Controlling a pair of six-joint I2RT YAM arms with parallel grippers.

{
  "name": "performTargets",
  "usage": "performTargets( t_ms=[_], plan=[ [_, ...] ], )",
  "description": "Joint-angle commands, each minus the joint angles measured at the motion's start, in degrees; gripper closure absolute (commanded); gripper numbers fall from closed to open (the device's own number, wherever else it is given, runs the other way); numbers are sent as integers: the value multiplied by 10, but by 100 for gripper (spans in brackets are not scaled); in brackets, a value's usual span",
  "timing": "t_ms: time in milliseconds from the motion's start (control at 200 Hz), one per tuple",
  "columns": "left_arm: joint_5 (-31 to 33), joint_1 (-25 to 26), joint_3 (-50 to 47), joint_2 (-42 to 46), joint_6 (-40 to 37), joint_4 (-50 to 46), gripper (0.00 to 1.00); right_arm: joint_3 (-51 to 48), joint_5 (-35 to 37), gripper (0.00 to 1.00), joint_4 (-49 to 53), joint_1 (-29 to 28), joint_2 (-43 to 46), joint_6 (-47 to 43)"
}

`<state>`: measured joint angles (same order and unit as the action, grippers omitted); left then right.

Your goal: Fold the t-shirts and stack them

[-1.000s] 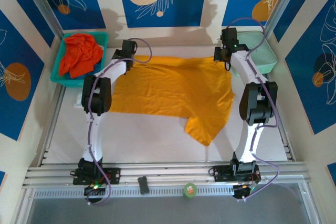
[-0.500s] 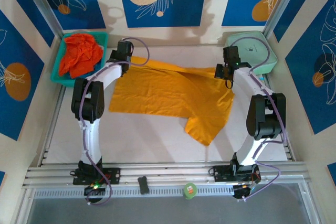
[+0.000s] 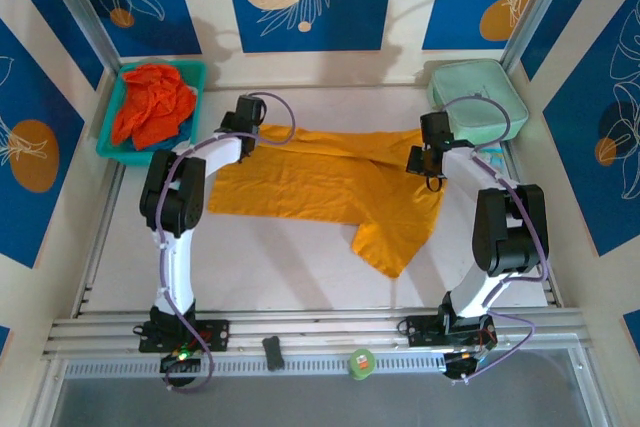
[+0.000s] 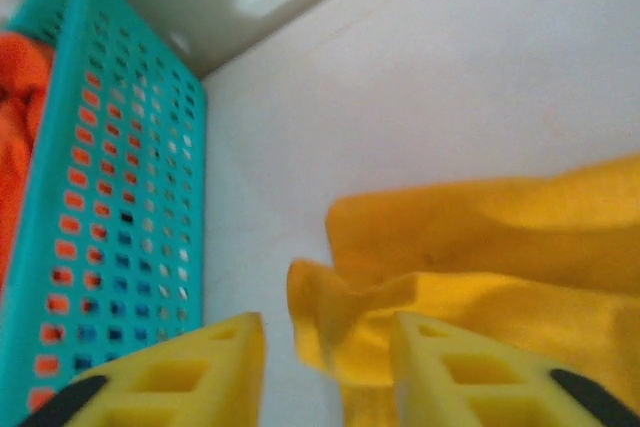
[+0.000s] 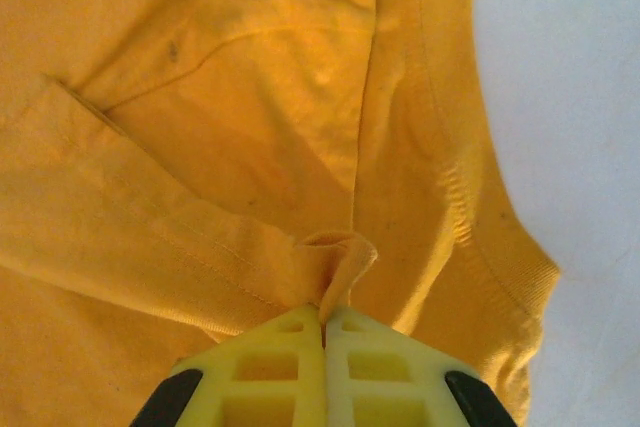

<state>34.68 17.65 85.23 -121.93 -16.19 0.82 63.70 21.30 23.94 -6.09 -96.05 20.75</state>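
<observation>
The far hem of the yellow-orange t-shirt (image 3: pixel 320 182) is lying folded back since earlier, and the left gripper (image 4: pixel 327 322) is parting its jaws off it, just right of the teal basket (image 4: pixel 120 197). The right gripper (image 5: pixel 322 319), farther right, is clamping a fold. The first fold is being laid; next, it should release. Both arms are reaching forward.

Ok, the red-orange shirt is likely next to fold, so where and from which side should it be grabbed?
Likely a raised bunch at the top of the red-orange shirt, coming straight down from above. It lies crumpled in the teal basket, whose walls block a sideways approach, and no clear corner shows.
</observation>
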Motion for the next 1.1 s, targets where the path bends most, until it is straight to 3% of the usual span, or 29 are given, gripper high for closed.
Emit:
performTargets(
  t_ms=[0,215,455,580,680,800,981,1096],
  plan=[
    [25,3,-37,55,-1,27,48,-25,-40,100,11,-15,12,36],
    [50,3,-105,138,20,40,34,-61,-47,100,78,-36,16,71],
    [32,4,-100,221,61,-57,26,-48,-53,62,133,-20,65,68],
    [-1,4,-71,224,95,-128,19,-3,-71,54,150,-3,68,61],
    [-38,4,-42,208,125,-168,0,46,-84,54,154,10,43,55],
    [-73,5,24,153,152,-216,0,138,-112,64,167,35,-34,48],
    [-95,5,193,11,172,-318,45,312,-117,91,221,61,-194,47],
    [-80,4,305,-84,173,-374,57,395,-113,97,247,69,-272,51]
  ],
)
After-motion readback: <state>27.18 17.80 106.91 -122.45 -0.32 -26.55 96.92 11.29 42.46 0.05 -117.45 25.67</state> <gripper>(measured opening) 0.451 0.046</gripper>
